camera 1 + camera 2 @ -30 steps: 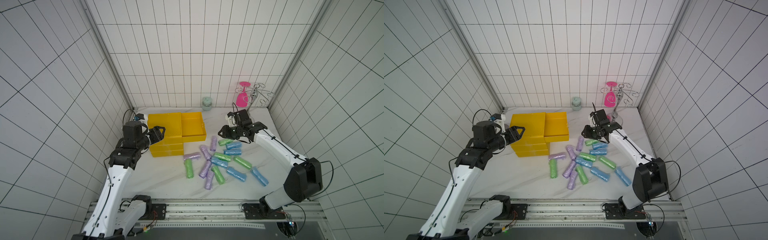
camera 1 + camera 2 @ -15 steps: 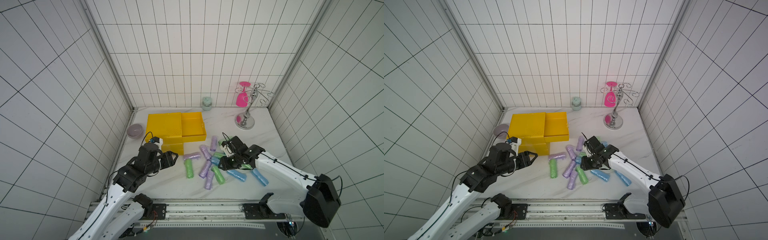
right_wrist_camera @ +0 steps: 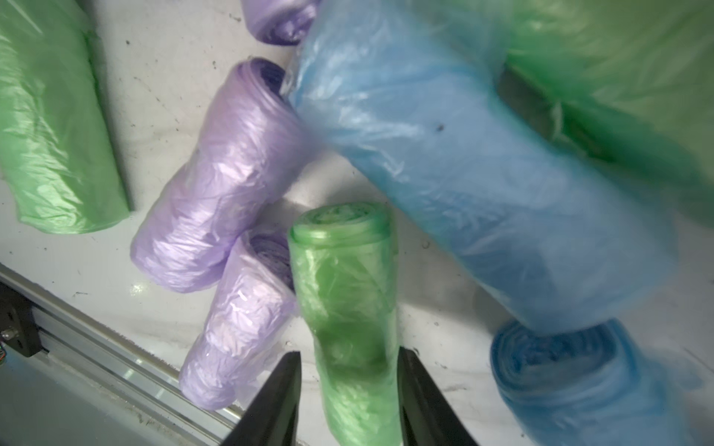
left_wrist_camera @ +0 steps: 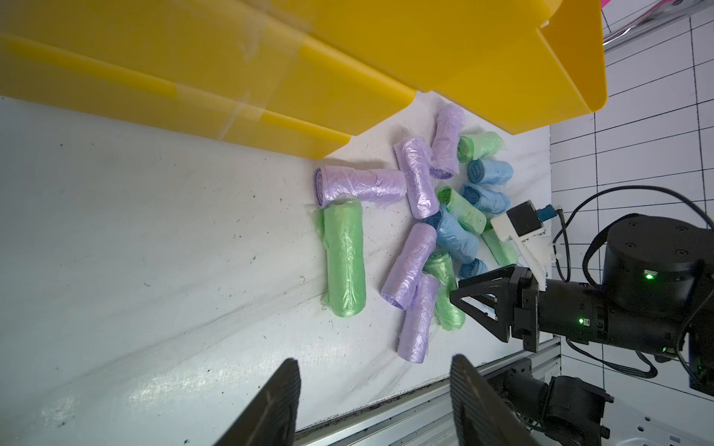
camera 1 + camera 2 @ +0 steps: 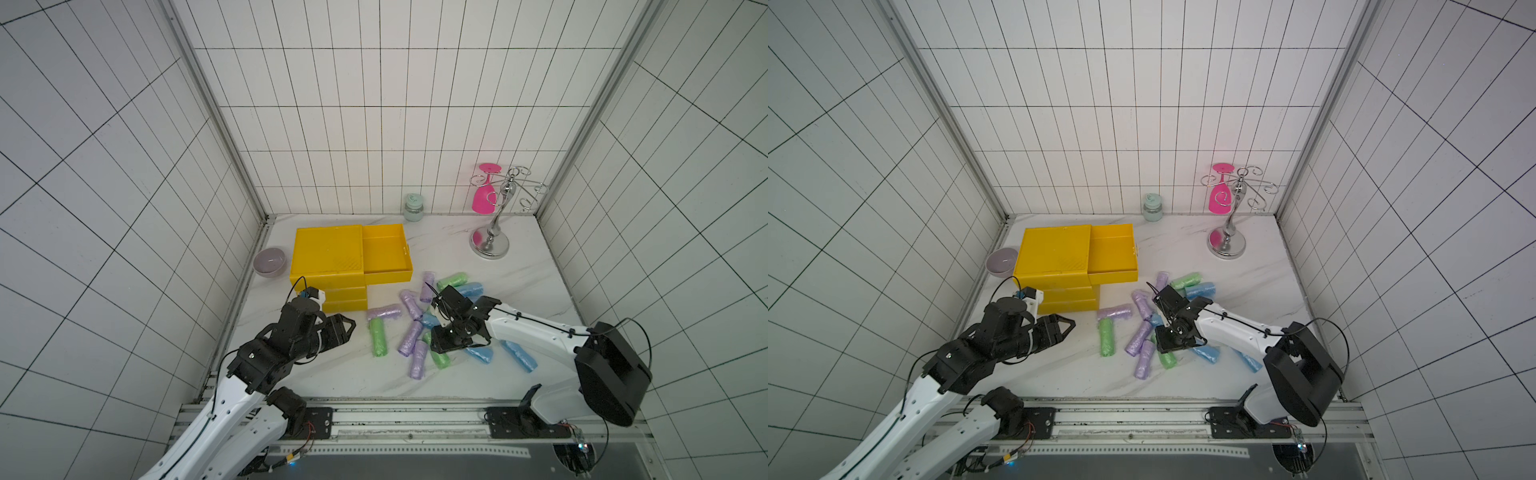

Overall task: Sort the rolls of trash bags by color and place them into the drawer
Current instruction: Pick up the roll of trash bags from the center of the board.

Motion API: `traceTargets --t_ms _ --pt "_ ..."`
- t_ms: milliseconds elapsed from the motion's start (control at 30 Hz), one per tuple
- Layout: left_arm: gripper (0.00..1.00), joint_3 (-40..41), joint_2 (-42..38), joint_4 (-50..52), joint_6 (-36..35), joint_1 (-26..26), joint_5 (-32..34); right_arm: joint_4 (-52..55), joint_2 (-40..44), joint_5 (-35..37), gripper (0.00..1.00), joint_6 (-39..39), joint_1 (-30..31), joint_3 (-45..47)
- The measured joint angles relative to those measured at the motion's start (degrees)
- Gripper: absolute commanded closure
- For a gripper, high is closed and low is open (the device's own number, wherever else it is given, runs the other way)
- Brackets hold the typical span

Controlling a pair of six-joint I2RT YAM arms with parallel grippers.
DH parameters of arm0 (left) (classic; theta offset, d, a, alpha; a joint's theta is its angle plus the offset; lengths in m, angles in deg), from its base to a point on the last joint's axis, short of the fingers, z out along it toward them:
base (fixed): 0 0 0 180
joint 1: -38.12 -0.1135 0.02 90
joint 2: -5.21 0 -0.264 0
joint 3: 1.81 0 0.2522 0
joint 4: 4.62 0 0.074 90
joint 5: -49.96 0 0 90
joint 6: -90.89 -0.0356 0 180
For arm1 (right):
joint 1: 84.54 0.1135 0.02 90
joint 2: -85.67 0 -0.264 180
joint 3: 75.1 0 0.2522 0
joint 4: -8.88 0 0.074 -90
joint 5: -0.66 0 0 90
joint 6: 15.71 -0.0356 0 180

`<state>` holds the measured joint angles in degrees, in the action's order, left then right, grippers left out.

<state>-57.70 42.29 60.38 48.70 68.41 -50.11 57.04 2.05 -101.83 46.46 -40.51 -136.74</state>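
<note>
Several rolls of trash bags point(image 5: 411, 336) in green, blue and lilac lie in a loose heap on the white table, right of the yellow drawer unit point(image 5: 328, 253). Its top drawer point(image 5: 384, 253) stands pulled out and looks empty. My right gripper point(image 5: 436, 343) point(image 3: 349, 359) is low over the heap's near side, open, with one finger on each side of a green roll point(image 3: 344, 278) point(image 5: 1167, 358) that lies on the table. My left gripper point(image 5: 351, 330) point(image 4: 373, 367) hovers open and empty left of the heap, near a lone green roll point(image 4: 344, 255).
A lilac bowl point(image 5: 270, 262) sits left of the drawer unit by the wall. A small jar point(image 5: 413, 208) and a metal stand point(image 5: 490, 243) with a pink glass point(image 5: 484, 195) are at the back. A metal rail point(image 5: 415, 415) runs along the front edge.
My left arm has pulled away from the drawer unit toward the front and slightly right. My right gripper has come from the heap's far side down to the near green roll.
</note>
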Motion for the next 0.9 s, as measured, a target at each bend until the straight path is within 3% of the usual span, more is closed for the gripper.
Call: traceTargets --t_ms 233,633,900 --pt "0.38 0.04 0.0 0.02 0.04 0.0 0.0 -1.01 -2.84 1.62 0.58 0.0 0.59 0.0" --pt "0.36 -0.61 1.01 0.07 -0.92 0.0 1.09 -0.68 -1.77 2.69 0.89 -0.22 1.01 -0.04" --pt "0.33 -15.13 5.88 1.46 -7.72 -3.37 3.1 7.91 10.03 4.04 0.94 -0.04 -0.92 -4.44"
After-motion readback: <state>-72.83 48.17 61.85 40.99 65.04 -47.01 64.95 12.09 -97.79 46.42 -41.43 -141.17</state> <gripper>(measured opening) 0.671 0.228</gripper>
